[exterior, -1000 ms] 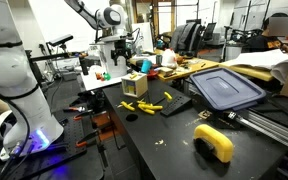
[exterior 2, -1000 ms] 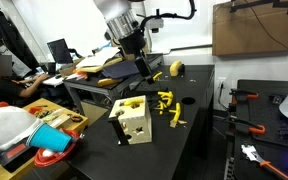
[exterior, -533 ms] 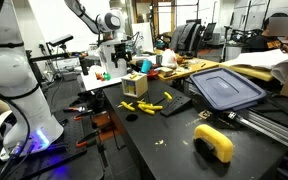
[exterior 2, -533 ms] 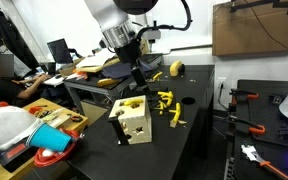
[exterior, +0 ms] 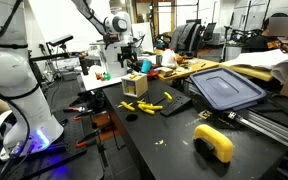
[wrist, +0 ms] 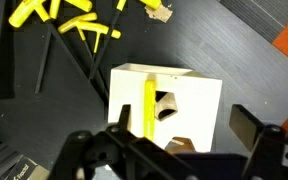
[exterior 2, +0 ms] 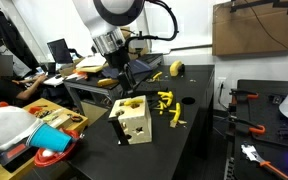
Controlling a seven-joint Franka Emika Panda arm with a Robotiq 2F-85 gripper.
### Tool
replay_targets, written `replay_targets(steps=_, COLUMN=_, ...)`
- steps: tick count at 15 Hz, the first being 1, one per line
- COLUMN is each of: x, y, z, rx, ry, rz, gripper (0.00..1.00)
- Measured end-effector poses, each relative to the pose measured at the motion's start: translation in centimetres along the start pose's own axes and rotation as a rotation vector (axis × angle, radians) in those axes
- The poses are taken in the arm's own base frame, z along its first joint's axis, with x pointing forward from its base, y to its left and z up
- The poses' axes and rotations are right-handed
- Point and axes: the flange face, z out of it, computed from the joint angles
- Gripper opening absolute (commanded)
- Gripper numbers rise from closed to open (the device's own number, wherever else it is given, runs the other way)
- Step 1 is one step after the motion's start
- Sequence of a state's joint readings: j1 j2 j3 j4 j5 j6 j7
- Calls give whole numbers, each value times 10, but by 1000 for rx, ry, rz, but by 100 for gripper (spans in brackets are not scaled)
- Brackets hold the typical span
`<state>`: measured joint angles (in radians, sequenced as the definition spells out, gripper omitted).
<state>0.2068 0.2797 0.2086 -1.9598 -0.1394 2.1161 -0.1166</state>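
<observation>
A pale wooden box (wrist: 169, 105) with cut-out holes stands on the black table and shows in both exterior views (exterior: 135, 85) (exterior 2: 132, 118). A yellow stick (wrist: 149, 108) lies along its top face. My gripper (wrist: 184, 122) hangs just above the box with its fingers wide apart, open and empty. The stick lies between the fingers, near one of them, untouched. In both exterior views the gripper (exterior: 131, 62) (exterior 2: 125, 80) is over the box. Several loose yellow sticks (wrist: 64, 15) (exterior 2: 167, 105) (exterior: 144, 106) lie on the table beside the box.
A dark blue bin lid (exterior: 224, 88) and a yellow curved object (exterior: 214, 142) lie on the table. In one exterior view this yellow object (exterior 2: 177, 68) sits at the far end. A red bowl (exterior 2: 52, 157) is on a side bench. Orange-handled tools (exterior 2: 246, 98) lie on the neighbouring table.
The arm has shifted a little sideways and lowered slightly, with the gripper still above the box.
</observation>
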Motion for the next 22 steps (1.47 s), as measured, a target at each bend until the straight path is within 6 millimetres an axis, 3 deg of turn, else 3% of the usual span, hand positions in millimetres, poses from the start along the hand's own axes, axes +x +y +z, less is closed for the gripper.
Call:
replay_targets(steps=2, x=9, y=10, z=3, rx=9, ry=4, rz=21, gripper=100)
replay_targets(steps=6, x=6, y=35, z=1, rx=-10, ry=-28, rz=110, gripper=100)
replay_targets(steps=22, x=6, y=33, z=1, rx=-10, ry=-30, rz=111, gripper=100)
